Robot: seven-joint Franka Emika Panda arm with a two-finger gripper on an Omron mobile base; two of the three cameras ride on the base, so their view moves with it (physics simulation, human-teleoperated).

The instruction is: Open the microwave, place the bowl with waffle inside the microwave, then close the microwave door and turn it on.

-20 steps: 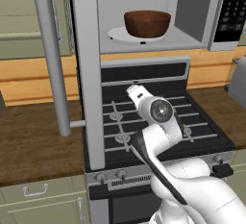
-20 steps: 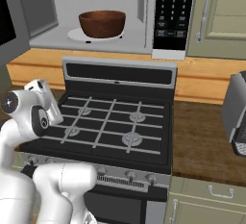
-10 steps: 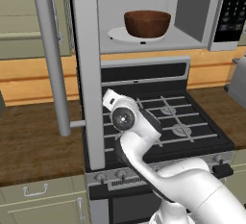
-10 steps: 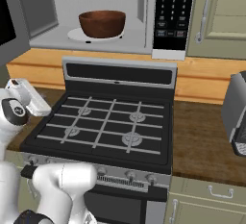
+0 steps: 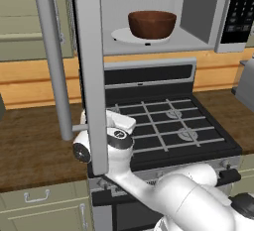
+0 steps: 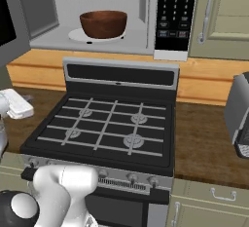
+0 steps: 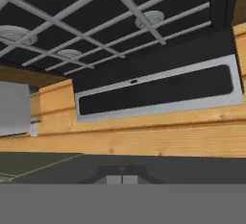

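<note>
Left base view: the microwave (image 5: 198, 17) is open, and the bowl (image 5: 152, 24) sits on the white turntable (image 5: 124, 35), centred in the cavity and clear of both side walls. The microwave door (image 5: 89, 66) is swung out toward the camera, edge-on, with its long bar handle (image 5: 52, 56) on the far-left side. The arm's wrist sits low, just behind the door's bottom edge, above the front-left corner of the stove (image 5: 163, 126). The hand end is hidden by the door, so I cannot tell from this view whether the fingers are spread or closed.

Right base view: same bowl on the turntable, with the keypad panel (image 6: 175, 14) at the right end of the microwave. A white part of the arm pokes in at the left edge over the counter (image 6: 209, 138). The stove top is bare and a toaster-like box (image 6: 239, 116) stands at the counter's right end.

Hand view: camera is rolled and shows the stove grates and back panel (image 7: 158, 91) against the wood backsplash. The fingertips are nearly touching at the bottom, so the gripper is closed, with nothing visible in it.

Judgement: placing looks done, closing the door comes next. The door is a stiff, hinged panel with a light swing, so push on the inner face or outer frame near the free edge, or hook the bar. The glass window is the fragile part, so avoid it. The wrist is close to the door's lower edge, so collision risk is there. There is open room above the stove for the sweep. The bowl is well inside the cavity and shouldn't foul the door.
</note>
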